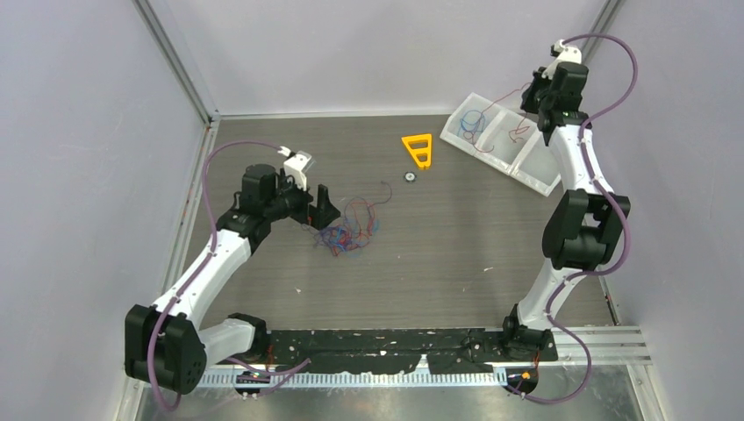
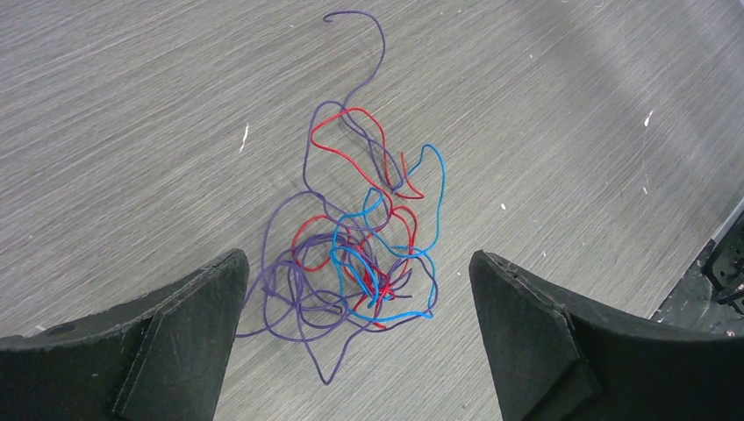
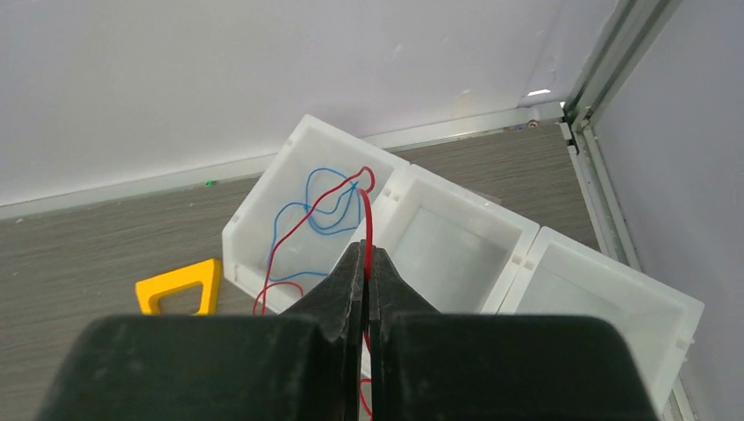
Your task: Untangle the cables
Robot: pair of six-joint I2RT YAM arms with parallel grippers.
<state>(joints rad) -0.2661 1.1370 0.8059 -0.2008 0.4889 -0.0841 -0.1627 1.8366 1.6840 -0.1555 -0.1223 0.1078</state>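
Note:
The cables (image 2: 368, 254) lie as a tangled clump of thin red, blue and purple wires on the grey table, with one purple end curling away from it. My left gripper (image 2: 358, 256) hangs over the clump's near side, open, with nothing between its fingers. In the top view this left gripper (image 1: 329, 210) sits just left of the clump (image 1: 353, 230). My right gripper (image 3: 367, 250) is shut on a red wire (image 3: 366, 215), raised above the white bin. The wire loops down into the bin's left compartment, where a blue wire (image 3: 320, 210) lies. The right gripper (image 1: 532, 95) is at the far right.
A white three-compartment bin (image 1: 535, 171) stands tilted at the back right, by the enclosure walls. A yellow triangle (image 1: 419, 149) and a small round piece (image 1: 409, 176) lie between the bin and the clump. In the right wrist view the triangle (image 3: 180, 285) is left of the bin (image 3: 250, 219).

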